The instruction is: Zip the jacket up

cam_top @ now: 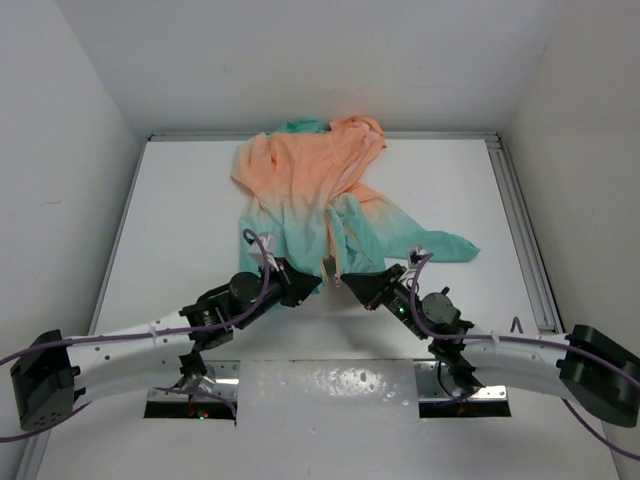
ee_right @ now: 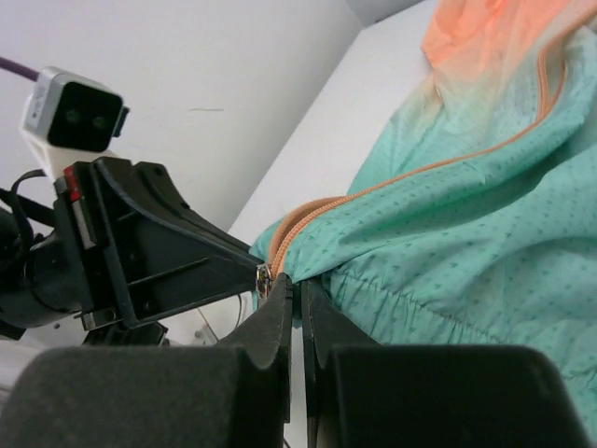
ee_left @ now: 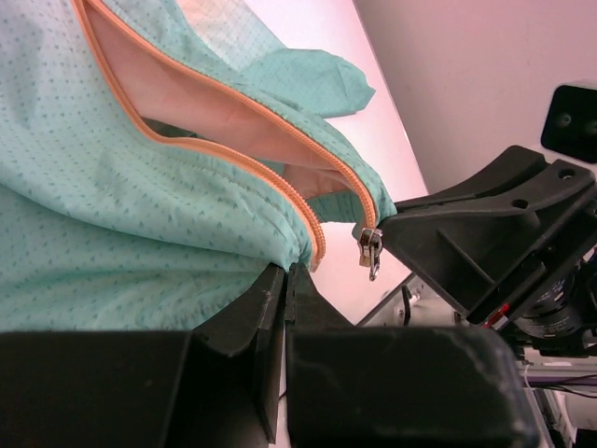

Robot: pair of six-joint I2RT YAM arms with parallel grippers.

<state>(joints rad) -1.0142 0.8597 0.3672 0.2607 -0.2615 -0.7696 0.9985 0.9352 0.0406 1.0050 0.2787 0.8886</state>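
Observation:
The jacket (cam_top: 310, 185) lies with its hem held up, its peach-orange top far and its teal bottom near. Its orange zipper (ee_left: 233, 163) is open, and the two front edges are apart at the hem. My left gripper (cam_top: 312, 284) is shut on the teal hem of one front panel, right at the zipper's bottom end; the left wrist view shows the gripper (ee_left: 287, 271) closed on the cloth. My right gripper (cam_top: 346, 283) is shut on the other panel's hem, which the right wrist view shows at its fingers (ee_right: 298, 285). The metal zipper slider (ee_left: 370, 250) hangs at the right fingertips and also shows in the right wrist view (ee_right: 264, 280).
The white table (cam_top: 180, 220) has a raised rail (cam_top: 520, 220) along its right side and white walls close around it. One teal sleeve (cam_top: 440, 245) lies out to the right. Shiny metal plates (cam_top: 330, 385) lie between the arm bases at the near edge.

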